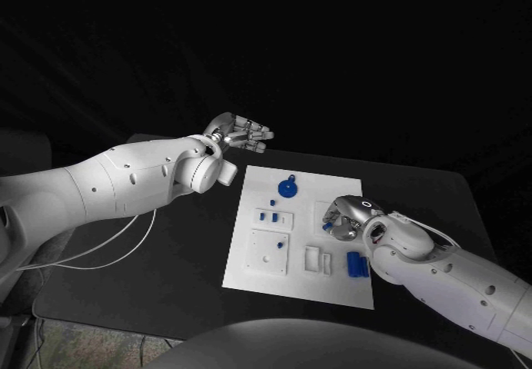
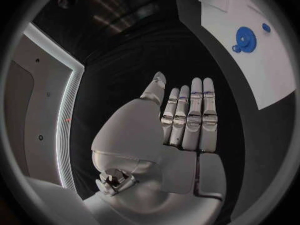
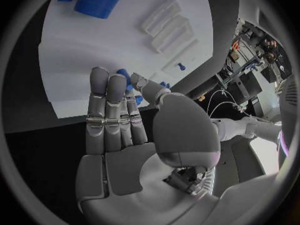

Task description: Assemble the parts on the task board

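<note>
In the head view the right hand pinches a small blue part over the task board; it should lower it squarely. The left wrist view shows the left hand partly curled and empty, off the board. In the right wrist view, fingers hide most of the part.

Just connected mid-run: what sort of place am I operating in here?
Probably a robotics lab test bench. A white task board with a blue gear and other small blue parts lies on a black table, and cabled equipment stands at its side.
</note>
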`<state>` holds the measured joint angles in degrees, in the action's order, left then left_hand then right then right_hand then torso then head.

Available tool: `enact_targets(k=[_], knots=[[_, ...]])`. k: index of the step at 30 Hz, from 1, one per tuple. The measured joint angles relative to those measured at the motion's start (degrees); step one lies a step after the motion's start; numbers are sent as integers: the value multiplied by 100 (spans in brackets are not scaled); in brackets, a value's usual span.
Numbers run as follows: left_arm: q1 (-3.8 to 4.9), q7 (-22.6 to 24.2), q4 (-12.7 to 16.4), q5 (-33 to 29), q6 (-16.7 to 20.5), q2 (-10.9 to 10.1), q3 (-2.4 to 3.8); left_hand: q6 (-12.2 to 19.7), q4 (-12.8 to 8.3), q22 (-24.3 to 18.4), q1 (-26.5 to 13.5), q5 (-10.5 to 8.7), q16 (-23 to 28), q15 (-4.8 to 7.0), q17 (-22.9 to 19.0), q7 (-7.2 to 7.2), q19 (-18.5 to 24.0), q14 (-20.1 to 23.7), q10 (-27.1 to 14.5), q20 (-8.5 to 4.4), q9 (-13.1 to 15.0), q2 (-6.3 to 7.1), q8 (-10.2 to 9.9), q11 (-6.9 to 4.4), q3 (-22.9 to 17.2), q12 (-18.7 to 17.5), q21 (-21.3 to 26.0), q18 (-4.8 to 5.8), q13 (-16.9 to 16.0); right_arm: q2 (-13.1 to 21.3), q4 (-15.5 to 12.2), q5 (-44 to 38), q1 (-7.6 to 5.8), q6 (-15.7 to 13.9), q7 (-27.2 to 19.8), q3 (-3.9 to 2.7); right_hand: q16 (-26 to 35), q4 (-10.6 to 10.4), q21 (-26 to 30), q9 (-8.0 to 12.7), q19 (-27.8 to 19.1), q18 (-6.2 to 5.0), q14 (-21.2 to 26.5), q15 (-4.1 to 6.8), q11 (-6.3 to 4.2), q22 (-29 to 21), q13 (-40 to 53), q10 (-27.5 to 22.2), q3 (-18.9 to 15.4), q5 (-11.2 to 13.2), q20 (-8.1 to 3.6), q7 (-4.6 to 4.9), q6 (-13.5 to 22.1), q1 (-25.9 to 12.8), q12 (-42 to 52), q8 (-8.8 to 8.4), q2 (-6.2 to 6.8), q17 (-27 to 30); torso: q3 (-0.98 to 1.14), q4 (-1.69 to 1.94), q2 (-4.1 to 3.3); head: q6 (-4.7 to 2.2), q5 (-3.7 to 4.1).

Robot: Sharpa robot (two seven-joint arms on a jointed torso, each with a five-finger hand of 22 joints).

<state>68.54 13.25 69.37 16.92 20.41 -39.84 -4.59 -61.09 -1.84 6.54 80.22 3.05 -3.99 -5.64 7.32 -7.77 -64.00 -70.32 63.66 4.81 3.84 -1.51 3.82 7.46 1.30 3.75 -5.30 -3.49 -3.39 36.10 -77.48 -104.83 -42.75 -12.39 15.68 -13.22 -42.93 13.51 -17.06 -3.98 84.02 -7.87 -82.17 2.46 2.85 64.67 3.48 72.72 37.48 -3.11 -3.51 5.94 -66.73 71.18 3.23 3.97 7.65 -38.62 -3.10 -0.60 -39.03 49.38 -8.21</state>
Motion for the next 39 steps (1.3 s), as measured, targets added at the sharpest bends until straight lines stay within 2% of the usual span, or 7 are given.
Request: enact_targets(k=[3,8,14,23,28,31,39], knots=[[0,-5,-1,0,-1,0,0,0,0,-1,0,0,0,0,0,0,0,0,0,0,0,0,0,0,0,0,0,0,0,-11,12,-18,1,-33,2,8,0,32,-24,0,-8,50,0,3,-19,40,0,102,31,1,-49,-27,-109,41,-1,0,-40,-15,-1,0,1,3,0],[0,-15,-2,2,-5,0,0,0,0,-1,0,0,0,0,0,0,0,0,0,0,0,0,0,0,0,0,0,0,0,-25,37,-56,5,-103,10,20,1,238,-124,0,-8,93,18,22,30,207,-3,158,306,23,-49,-30,-113,122,2,0,-119,-34,0,0,1,10,1],[0,-24,-4,16,-11,0,0,0,0,-6,0,0,0,0,0,0,0,0,0,0,0,0,0,0,0,0,0,0,0,-42,63,-106,9,-195,19,42,1,263,-156,-20,11,131,1,39,42,369,-3,169,374,28,-69,-77,-282,160,8,-3,-156,-46,0,0,1,19,8],[-1,-33,-12,34,-25,5,0,0,5,-5,0,0,0,0,0,0,0,0,0,0,0,0,0,0,-5,0,0,0,0,-51,74,-192,35,-415,25,73,0,239,-402,-90,2,115,-54,93,62,546,-3,190,538,46,-121,-136,-445,175,8,-20,-170,-65,-1,0,2,20,28],[-1,-36,-32,40,-33,5,0,0,31,-10,0,0,0,0,0,0,0,0,0,0,0,0,0,0,-1,0,0,0,0,25,-53,-238,40,-558,24,71,0,230,-457,-103,1,113,-76,114,63,613,-3,191,595,46,-121,-136,-484,175,8,-21,-169,-94,-2,0,4,12,30],[-1,-38,-48,42,-37,5,0,0,31,-10,0,0,0,0,0,0,0,0,0,0,0,0,0,0,-1,0,0,0,0,100,-200,-259,43,-623,20,17,0,223,-477,-131,2,116,-79,117,71,635,-2,198,603,50,-121,-149,-496,173,8,-21,-167,-97,-2,0,5,7,24],[-1,-42,-85,46,-45,4,0,0,31,-9,0,0,0,0,0,0,0,0,0,0,0,0,0,0,-1,0,0,0,0,318,-828,-284,30,-695,6,-297,1,213,-479,-129,-19,127,-82,119,80,675,-3,208,612,22,-141,-156,-503,143,9,-22,-137,-103,-1,-7,8,-1,7]])
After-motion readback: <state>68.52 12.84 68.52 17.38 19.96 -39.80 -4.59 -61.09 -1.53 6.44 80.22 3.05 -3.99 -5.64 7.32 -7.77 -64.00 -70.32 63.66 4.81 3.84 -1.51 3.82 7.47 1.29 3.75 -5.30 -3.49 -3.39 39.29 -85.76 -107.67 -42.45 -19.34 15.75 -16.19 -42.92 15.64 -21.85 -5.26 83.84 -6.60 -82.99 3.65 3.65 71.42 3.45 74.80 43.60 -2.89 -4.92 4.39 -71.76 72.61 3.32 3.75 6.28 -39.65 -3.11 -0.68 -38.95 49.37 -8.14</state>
